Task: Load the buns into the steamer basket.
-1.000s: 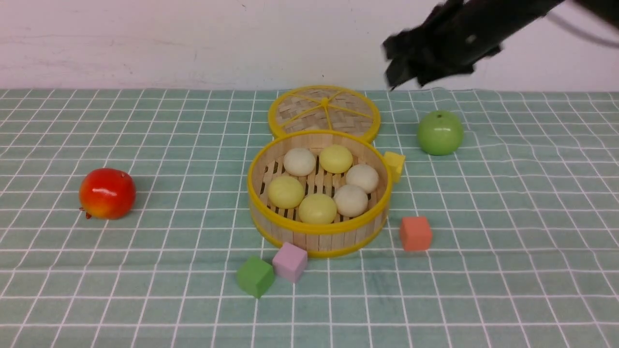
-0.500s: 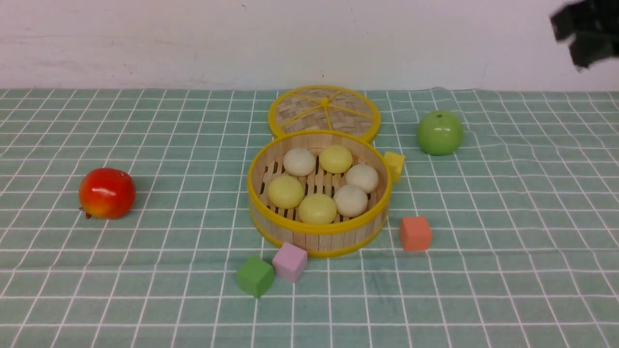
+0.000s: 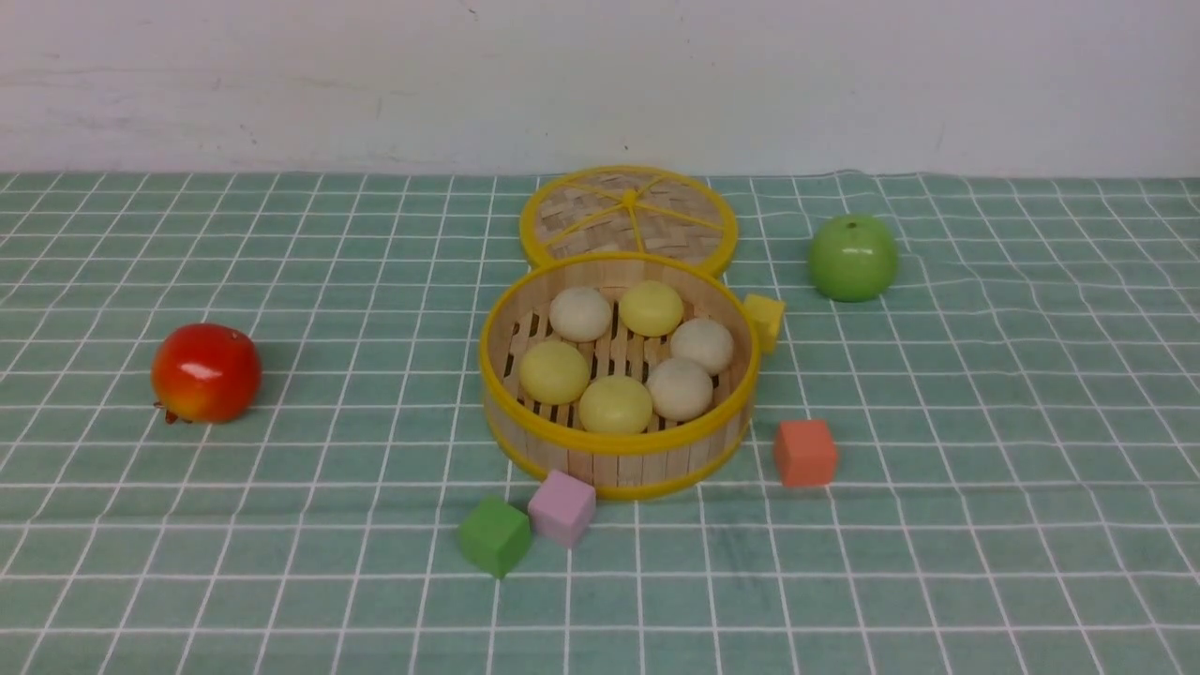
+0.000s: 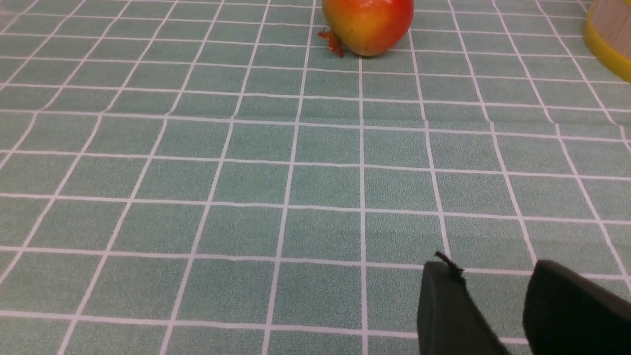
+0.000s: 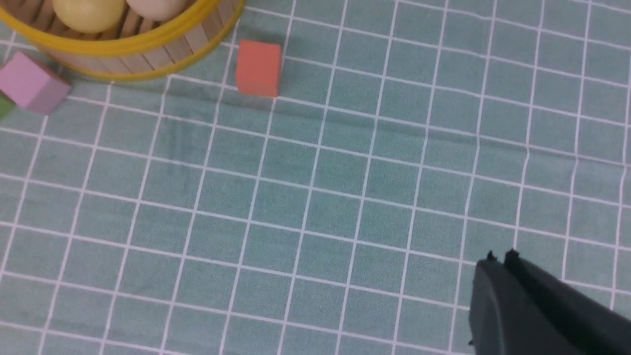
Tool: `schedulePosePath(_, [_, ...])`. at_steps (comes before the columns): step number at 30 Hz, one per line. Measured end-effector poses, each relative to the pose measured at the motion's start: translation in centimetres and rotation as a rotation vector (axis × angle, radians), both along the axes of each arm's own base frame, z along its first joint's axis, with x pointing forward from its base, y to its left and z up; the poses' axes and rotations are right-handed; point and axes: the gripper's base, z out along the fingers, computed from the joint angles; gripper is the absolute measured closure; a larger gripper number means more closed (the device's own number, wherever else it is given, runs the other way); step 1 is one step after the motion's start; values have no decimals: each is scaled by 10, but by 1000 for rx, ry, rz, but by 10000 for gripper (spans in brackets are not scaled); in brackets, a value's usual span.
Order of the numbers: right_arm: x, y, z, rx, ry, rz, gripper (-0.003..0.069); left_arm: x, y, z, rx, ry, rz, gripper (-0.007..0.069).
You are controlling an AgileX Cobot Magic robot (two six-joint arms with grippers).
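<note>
The left gripper (image 4: 485,264) is standing spread with nothing between its fingers, well apart from the red fruit (image 3: 206,373). The steamer basket (image 3: 619,466) is containing all six buns (image 3: 615,405), its upright wall presumably keeping them from rolling out. Its rim is lying near the pink cube (image 3: 562,508) and the yellow cube (image 3: 765,322), which are limiting side access; bare cloth is leaving room beyond the orange cube (image 3: 806,453). The right gripper (image 5: 500,261) is pressing its fingertips together, holding nothing; placement is apparently complete.

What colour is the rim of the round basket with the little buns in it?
Yellow; the steamer basket's rim shows best in the front view.
</note>
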Motion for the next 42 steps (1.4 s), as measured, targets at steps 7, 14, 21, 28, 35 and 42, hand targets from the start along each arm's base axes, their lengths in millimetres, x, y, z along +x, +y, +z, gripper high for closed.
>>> schedulePosePath(7, [0,0,0,0,1,0,669,0,0,0,0,0,0,386])
schedulePosePath(14, [-16,-5,10,4,-51,2,669,0,0,0,0,0,0,386])
schedulePosePath(21, [-67,-35,11,-3,-406,-50,662,0,0,0,0,0,0,386])
schedulePosePath(28, [-126,-55,-89,-12,-600,-143,659,0,0,0,0,0,0,386])
schedulePosePath(35, [-149,-57,-196,-22,-646,-174,652,0,0,0,0,0,0,386])
schedulePosePath(42, [-149,-57,-242,-5,-647,-188,645,0,0,0,0,-2,0,386])
